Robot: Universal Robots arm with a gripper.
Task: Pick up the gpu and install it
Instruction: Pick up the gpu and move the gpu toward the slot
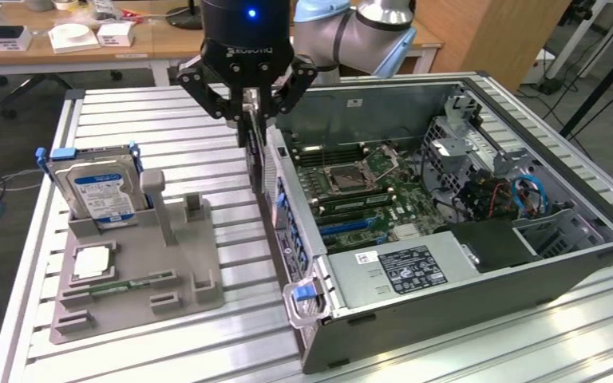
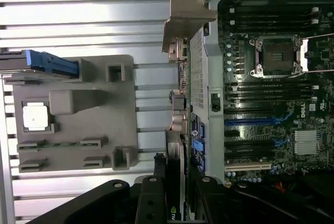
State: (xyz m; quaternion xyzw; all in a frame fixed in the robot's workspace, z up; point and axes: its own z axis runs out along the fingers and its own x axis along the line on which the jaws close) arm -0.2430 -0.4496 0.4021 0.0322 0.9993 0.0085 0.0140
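Observation:
The gpu (image 1: 253,152) hangs edge-on and upright from my gripper (image 1: 249,112), which is shut on its upper edge. The card hovers over the rear wall of the open computer case (image 1: 562,263), at the side nearest the grey holder. In the wrist view, the gpu's silver end bracket (image 2: 185,20) points away from my gripper (image 2: 176,203), and the black fingers (image 2: 151,203) clamp the card from both sides. The motherboard (image 1: 370,199) lies flat inside the case, with a blue expansion slot (image 2: 255,121) well to the right of the card in the wrist view.
A grey holder (image 1: 179,263) on the slatted metal table carries an upright hard drive (image 1: 99,187), a processor chip (image 1: 92,262) and a memory stick (image 1: 136,282). Inside the case are a power supply (image 1: 402,267) and a drive cage (image 1: 477,152). Desks stand behind.

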